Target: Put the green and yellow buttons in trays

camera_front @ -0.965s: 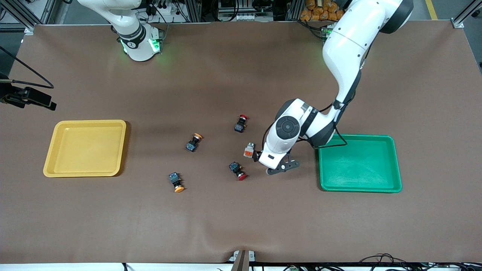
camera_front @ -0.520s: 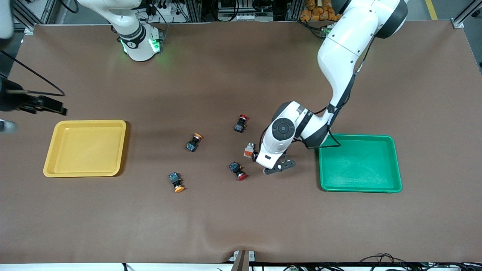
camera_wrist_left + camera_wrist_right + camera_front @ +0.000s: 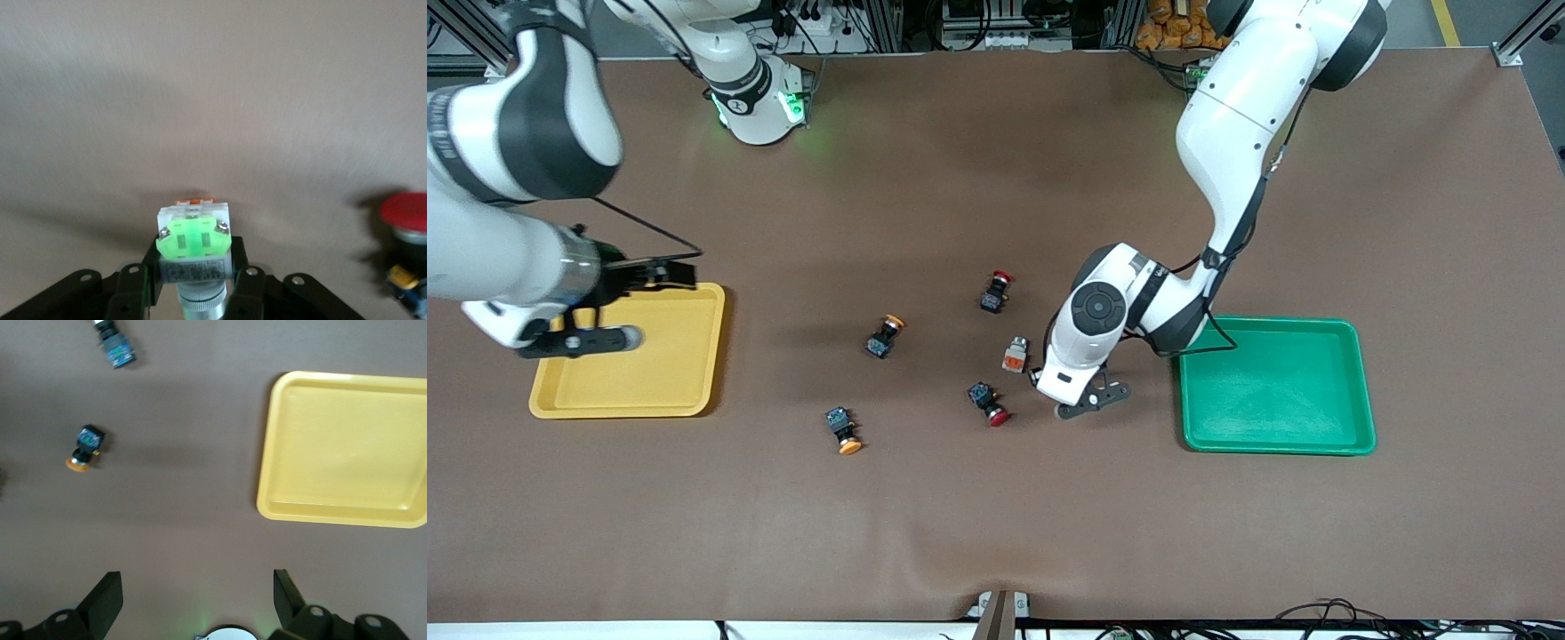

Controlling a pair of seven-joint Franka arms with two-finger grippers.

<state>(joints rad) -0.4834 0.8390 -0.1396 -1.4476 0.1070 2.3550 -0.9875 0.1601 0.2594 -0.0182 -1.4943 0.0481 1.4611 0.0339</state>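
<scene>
i see the left gripper [image 3: 193, 293] clamped on the silver-bodied green-faced button [image 3: 193, 241], at nine o'clock from the green plastic tray [image 3: 1276, 388]; the right gripper [image 3: 193, 600], fingers spread and empty, hangs over the yellow plastic tray [image 3: 630, 351].

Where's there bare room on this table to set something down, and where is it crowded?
Both shallow plastic trays are bare inside: the yellow tray under the open right tool, and the green tray. The brown table strip nearest the front camera is free. Between the trays it is crowded with small push-button switches, where the left tool grips the green-faced silver button.
</scene>
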